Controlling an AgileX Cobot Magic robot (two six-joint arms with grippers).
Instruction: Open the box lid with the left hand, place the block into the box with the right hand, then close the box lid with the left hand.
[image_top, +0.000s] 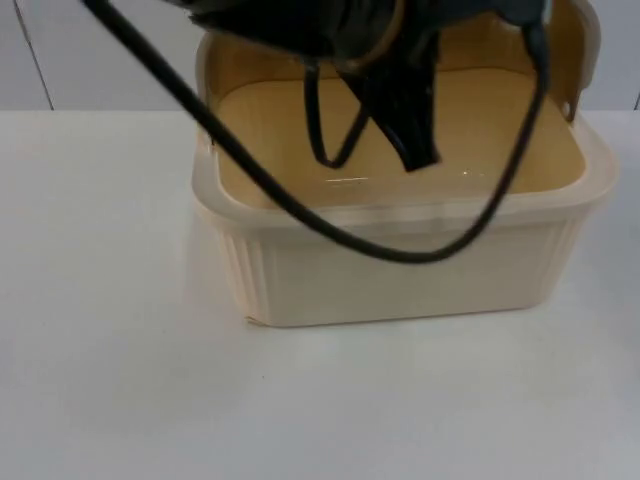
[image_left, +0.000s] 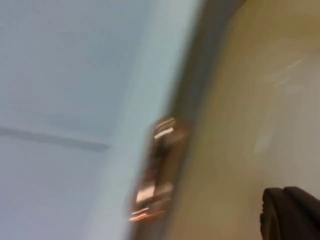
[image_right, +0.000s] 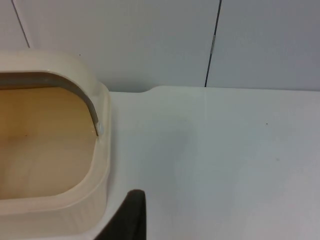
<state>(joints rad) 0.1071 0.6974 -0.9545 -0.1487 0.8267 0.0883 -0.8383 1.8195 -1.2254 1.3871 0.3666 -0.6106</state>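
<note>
Since the cream box's (image_top: 400, 270) lid (image_top: 580, 40) stood raised, the left gripper (image_top: 415, 150), its grasp indiscernible, needed to keep it up steadily.

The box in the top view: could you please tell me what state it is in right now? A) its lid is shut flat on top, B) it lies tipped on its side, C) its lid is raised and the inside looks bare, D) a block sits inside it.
C: the box stands upright on the table with its lid raised behind it, and the tan inside shows no block.
</note>
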